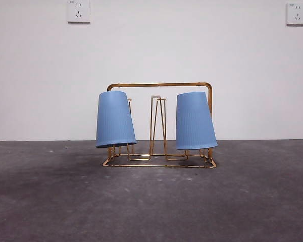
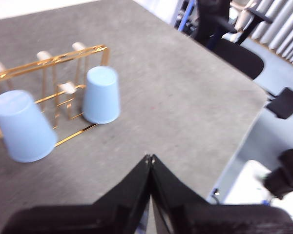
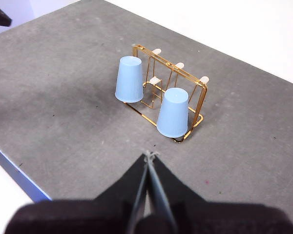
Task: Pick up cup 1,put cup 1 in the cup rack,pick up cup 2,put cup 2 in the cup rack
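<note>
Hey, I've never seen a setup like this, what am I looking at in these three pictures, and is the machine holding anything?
This is a robot with two arms at a grey table. One picture comes from a low camera looking level across the table. The other two come from cameras on the arms' wrists, so the black shape at the bottom of each is that arm's own gripper: the left gripper and the right gripper. Both are shut, hold nothing, and hang above the table away from the objects.

On the table stands a gold wire cup rack. Two blue cups, one at each end, sit upside down on its upright pegs. A middle peg is bare.
</note>
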You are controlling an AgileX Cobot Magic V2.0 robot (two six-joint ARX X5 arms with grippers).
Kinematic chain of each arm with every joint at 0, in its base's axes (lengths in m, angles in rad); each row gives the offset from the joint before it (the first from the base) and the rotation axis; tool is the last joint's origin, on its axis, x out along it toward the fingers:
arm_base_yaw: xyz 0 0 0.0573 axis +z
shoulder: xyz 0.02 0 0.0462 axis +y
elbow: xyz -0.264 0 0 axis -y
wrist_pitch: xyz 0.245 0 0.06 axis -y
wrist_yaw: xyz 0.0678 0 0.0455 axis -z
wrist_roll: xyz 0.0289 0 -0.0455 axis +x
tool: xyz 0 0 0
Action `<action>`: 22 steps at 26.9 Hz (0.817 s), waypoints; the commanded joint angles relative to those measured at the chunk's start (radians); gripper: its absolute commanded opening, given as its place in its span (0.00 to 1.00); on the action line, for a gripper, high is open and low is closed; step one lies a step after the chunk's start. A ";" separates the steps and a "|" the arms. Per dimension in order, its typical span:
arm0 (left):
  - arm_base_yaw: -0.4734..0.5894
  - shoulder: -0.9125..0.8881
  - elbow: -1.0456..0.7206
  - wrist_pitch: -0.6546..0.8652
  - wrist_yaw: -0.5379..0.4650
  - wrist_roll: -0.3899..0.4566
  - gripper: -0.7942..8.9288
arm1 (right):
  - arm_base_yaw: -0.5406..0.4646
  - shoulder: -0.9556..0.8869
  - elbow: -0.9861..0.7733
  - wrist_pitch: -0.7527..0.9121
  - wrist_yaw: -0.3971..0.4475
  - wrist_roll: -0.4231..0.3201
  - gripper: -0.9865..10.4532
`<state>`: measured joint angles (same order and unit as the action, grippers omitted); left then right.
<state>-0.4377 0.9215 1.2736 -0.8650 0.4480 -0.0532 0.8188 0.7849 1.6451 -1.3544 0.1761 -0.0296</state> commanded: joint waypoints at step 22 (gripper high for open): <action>0.424 -0.688 -1.019 0.788 -0.363 0.267 0.08 | -0.001 -0.002 -0.007 -0.023 0.000 0.011 0.09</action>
<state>-0.0193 0.2497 0.2817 -0.1043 0.0887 0.2424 0.8188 0.7849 1.6451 -1.3544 0.1761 -0.0296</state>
